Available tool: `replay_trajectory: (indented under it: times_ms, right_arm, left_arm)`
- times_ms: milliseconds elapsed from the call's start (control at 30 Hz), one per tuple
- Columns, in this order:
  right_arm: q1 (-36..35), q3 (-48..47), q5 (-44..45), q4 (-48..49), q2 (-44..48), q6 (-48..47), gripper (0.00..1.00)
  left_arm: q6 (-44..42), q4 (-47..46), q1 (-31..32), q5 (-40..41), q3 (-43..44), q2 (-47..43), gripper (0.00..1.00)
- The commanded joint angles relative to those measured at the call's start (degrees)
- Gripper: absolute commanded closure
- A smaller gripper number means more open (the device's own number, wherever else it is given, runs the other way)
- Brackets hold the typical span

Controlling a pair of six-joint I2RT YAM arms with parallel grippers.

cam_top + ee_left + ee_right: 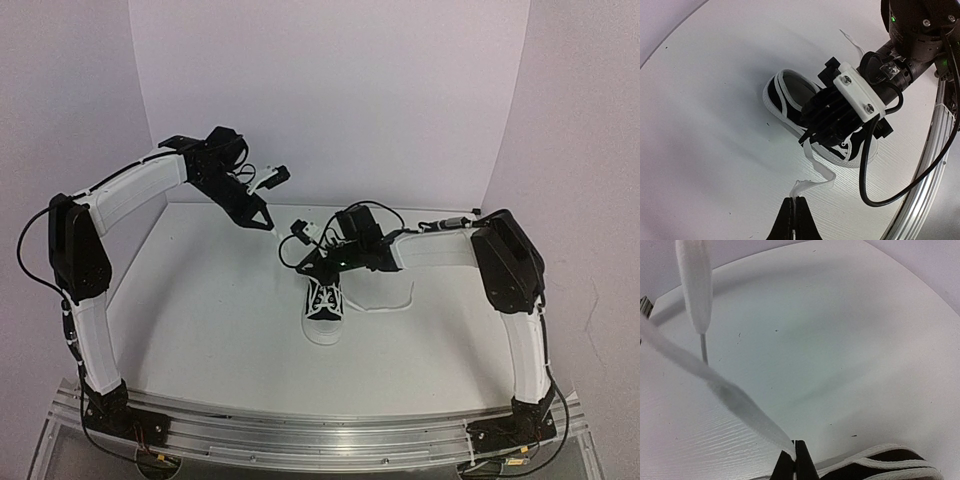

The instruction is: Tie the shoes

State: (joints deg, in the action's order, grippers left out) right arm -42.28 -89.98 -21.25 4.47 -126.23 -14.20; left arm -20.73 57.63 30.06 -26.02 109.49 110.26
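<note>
The black sneaker (325,300) with a white toe cap stands mid-table, its toe towards the arm bases. It also shows in the left wrist view (787,97) and the right wrist view (890,466). My left gripper (271,227) hangs behind and left of the shoe, and its tips (794,201) are shut on the end of a white lace (815,167). That lace twists back to my right gripper (807,138), which sits low over the shoe's tongue (320,262). The right gripper (796,454) is shut on the same lace (725,387). The other lace (392,303) lies loose on the table to the right.
The white rectangular table (220,330) has an aluminium rail (320,432) along its near edge. A black cable (867,185) loops from the right wrist. A blurred white shape (694,285) hangs at the upper left of the right wrist view. White walls stand behind.
</note>
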Motion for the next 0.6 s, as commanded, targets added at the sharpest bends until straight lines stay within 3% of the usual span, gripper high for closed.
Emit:
replay_trajectory:
  times_ms: [0, 133, 200, 233, 333, 367, 467, 567]
  right_arm:
    - [0.01, 1.93, -0.08, 3.72, 2.91, 0.32, 1.00]
    - [0.01, 5.28, -0.55, 4.39, 6.89, 1.41, 1.00]
    - [-0.03, 6.75, -1.21, 5.12, 8.81, 2.11, 1.00]
    - [0.00, 7.44, -1.79, 5.35, 9.53, 2.30, 1.00]
    - [0.01, 9.10, -3.60, 5.46, 11.18, 2.50, 1.00]
    - [0.00, 9.56, -4.08, 5.46, 11.59, 2.49, 1.00]
    - [0.01, 10.34, -5.40, 5.46, 12.13, 2.44, 1.00]
    - [0.00, 10.96, -5.85, 5.49, 12.21, 2.67, 1.00]
  left_arm:
    - [-0.85, -1.50, -0.17, 3.57, -1.81, -4.00, 1.00]
    - [-3.39, -5.75, -0.53, 7.40, -11.15, -4.67, 1.00]
    - [-6.65, -6.74, 0.03, 5.49, -16.41, -4.64, 1.00]
    - [-8.61, -6.88, 0.46, 3.72, -18.71, -4.59, 0.93]
    - [-14.30, -8.46, 1.34, -3.61, -24.76, -5.86, 0.48]
    - [-16.46, -9.52, 1.25, -6.02, -26.40, -6.77, 0.41]
    - [-23.58, -13.82, 0.50, -11.28, -28.65, -9.00, 0.36]
    - [-28.19, -20.76, -1.25, -15.85, -30.49, -10.07, 0.39]
